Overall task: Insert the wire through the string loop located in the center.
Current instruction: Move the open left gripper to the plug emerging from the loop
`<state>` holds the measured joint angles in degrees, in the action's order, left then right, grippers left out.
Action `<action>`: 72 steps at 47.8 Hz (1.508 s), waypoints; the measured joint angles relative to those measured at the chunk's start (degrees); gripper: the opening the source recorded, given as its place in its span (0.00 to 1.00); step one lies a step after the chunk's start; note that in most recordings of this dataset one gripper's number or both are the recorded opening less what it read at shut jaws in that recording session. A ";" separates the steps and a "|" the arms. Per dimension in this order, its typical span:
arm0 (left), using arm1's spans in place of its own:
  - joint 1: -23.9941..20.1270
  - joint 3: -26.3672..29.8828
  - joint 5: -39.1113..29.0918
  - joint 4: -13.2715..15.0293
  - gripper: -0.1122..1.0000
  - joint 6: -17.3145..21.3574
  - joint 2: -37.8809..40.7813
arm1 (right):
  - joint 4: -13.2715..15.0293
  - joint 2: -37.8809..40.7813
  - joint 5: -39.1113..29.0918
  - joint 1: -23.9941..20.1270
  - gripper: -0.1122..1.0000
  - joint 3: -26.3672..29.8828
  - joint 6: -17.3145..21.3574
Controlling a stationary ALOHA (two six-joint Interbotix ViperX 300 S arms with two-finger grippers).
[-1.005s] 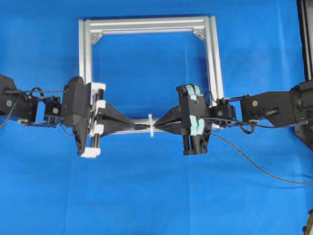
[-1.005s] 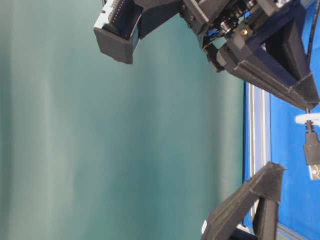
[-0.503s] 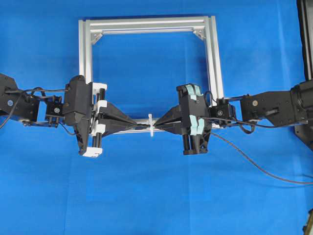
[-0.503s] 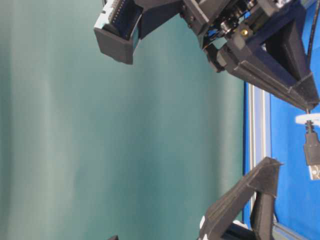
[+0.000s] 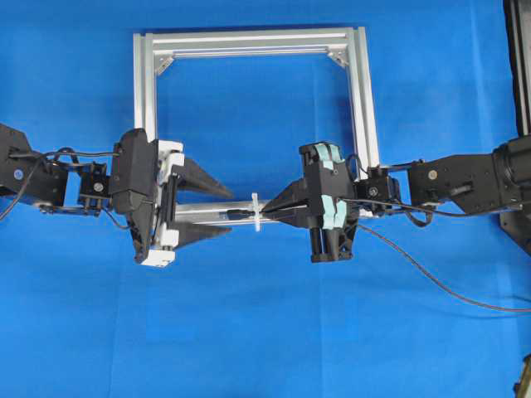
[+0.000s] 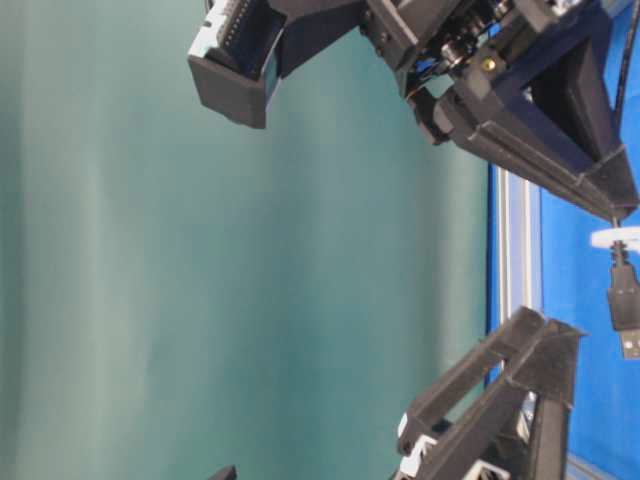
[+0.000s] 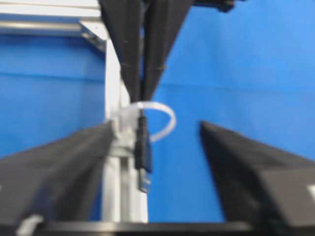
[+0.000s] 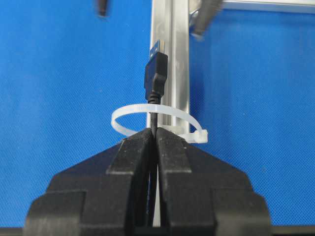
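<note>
Only the right wrist view shows the wire (image 8: 155, 78) threading the string loop (image 8: 129, 111).

surface: blue cloth (image 5: 265, 332) | backdrop: plain teal-green curtain (image 6: 200, 300) | light: even

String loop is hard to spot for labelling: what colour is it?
White, slightly translucent. The string loop shows best in the right wrist view, ringing the wire.

A blue table (image 5: 249, 332) is carrying a square silver frame (image 5: 148, 91), which is lying flat on it. The frame's near bar is running between the two pincers, and its far bar is sitting well beyond them. A black cable (image 5: 440, 286) is trailing across the blue behind the right pincer.
</note>
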<state>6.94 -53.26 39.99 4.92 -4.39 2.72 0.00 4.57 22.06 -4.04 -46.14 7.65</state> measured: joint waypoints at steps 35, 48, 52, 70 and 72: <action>-0.62 2.37 -3.08 0.09 0.93 -0.79 7.12 | 0.00 0.00 0.09 0.00 0.08 0.00 0.00; -0.79 3.25 -2.99 0.09 0.93 -1.23 7.73 | 0.00 0.00 0.09 0.00 0.08 0.00 0.00; -0.79 3.25 -2.81 0.09 0.93 -1.23 7.73 | 0.00 0.00 0.00 0.00 0.08 0.00 0.00; -0.88 3.25 -2.81 0.09 0.92 -1.23 7.73 | 0.00 0.00 0.09 0.00 0.08 0.00 0.00; -0.88 3.25 -2.81 0.09 0.92 -1.23 7.65 | 0.00 0.00 0.09 0.00 0.08 0.00 0.00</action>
<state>6.06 -50.01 37.18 5.01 -5.63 10.37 0.00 4.57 22.15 -4.04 -46.14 7.65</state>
